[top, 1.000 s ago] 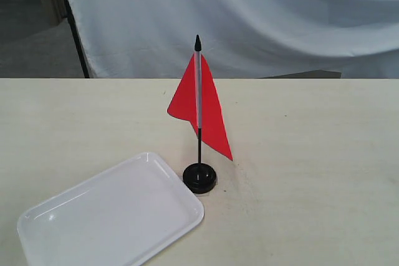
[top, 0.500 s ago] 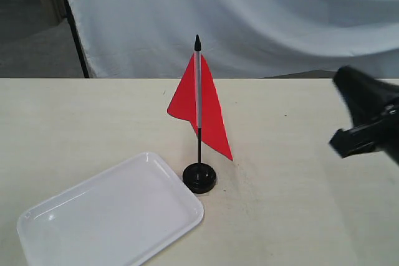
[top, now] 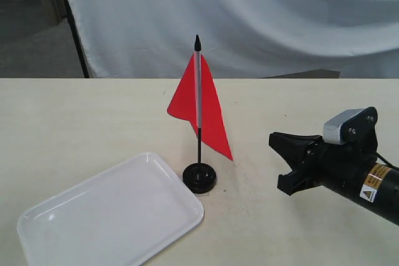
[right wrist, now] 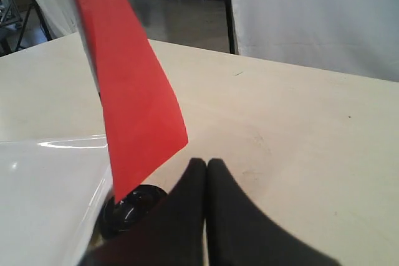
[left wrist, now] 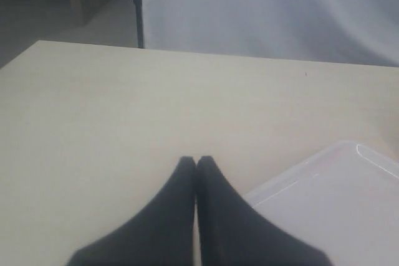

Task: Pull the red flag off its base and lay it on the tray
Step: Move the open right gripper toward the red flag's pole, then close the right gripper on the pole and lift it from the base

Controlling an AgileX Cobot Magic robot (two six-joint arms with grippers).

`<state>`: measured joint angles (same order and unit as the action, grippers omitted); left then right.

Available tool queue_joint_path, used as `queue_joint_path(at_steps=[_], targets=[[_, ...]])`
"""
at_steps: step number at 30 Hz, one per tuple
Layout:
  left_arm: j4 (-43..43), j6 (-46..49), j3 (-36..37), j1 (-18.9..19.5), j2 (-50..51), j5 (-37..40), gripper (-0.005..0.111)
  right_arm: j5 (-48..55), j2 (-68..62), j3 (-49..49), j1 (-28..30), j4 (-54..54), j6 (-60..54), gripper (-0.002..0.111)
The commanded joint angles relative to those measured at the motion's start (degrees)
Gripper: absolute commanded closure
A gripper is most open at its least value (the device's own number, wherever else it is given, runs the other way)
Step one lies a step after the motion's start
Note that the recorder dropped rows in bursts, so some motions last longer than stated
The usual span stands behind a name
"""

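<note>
The red flag (top: 207,115) stood planted in the base (top: 199,177), its stick rising straight up from the base's centre, so its long axis ran vertically with the pointed black tip uppermost. The cloth hung down the stick in a loose triangle, its low corner trailing towards the side of the base where the right gripper (right wrist: 205,167) lay. That gripper sat low over the table (top: 262,235), well apart from the base and aimed at it, with its jaws pressed together and holding nothing. The tray (top: 112,216) lay just beside the base on the opposite side. The left gripper (left wrist: 196,165) was likewise closed and empty, with a corner of the tray near it and the base out of its view. The flag looked very light, with a thin, stiff stick and soft cloth that would slip and bunch under the pads. The bare black stretch of stick just above the base seemed the soundest hold. The base looked light too and might well lift with the stick, so the pull should probably run straight up.
</note>
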<state>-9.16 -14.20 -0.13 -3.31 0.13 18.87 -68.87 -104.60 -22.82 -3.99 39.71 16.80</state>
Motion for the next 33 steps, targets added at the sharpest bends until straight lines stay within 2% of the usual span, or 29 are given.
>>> queue_joint_path(at_steps=[1, 4, 7, 8, 12, 13, 19, 24, 27, 30, 33], targets=[[0.01, 0.29, 0.13, -0.22, -0.13, -0.21, 0.107, -1.09, -0.12, -0.4, -0.19, 0.82, 0.43, 0.109], [0.01, 0.29, 0.13, -0.22, -0.13, -0.21, 0.107, -1.09, -0.12, -0.4, -0.19, 0.82, 0.99, 0.104], [0.01, 0.29, 0.13, -0.22, -0.13, -0.21, 0.107, -1.09, -0.12, -0.4, -0.19, 1.02, 0.99, 0.083], [0.01, 0.29, 0.13, -0.22, -0.13, -0.21, 0.107, -1.09, -0.12, -0.4, -0.19, 1.02, 0.99, 0.072], [0.01, 0.29, 0.13, -0.22, -0.13, -0.21, 0.107, -1.09, -0.12, -0.4, -0.19, 1.02, 0.99, 0.007], [0.01, 0.29, 0.13, -0.22, -0.13, -0.21, 0.107, -1.09, -0.12, -0.4, -0.19, 1.37, 0.68, 0.004], [0.01, 0.29, 0.13, -0.22, -0.13, -0.21, 0.107, -1.09, -0.12, -1.77, -0.31, 6.19, 0.32, 0.004], [0.01, 0.29, 0.13, -0.22, -0.13, -0.21, 0.107, -1.09, -0.34, -4.63, -6.17, 6.97, -0.3, 0.004], [0.01, 0.29, 0.13, -0.22, -0.13, -0.21, 0.107, 7.09, -0.34, -9.9, -12.84, 2.0, -2.87, 0.004], [0.01, 0.29, 0.13, -0.22, -0.13, -0.21, 0.107, 14.41, -0.48, -14.66, -16.38, -3.54, -2.87, 0.004], [0.01, 0.29, 0.13, -0.22, -0.13, -0.21, 0.107, 14.94, -2.36, -17.42, -18.15, -3.94, -2.87, 0.004]])
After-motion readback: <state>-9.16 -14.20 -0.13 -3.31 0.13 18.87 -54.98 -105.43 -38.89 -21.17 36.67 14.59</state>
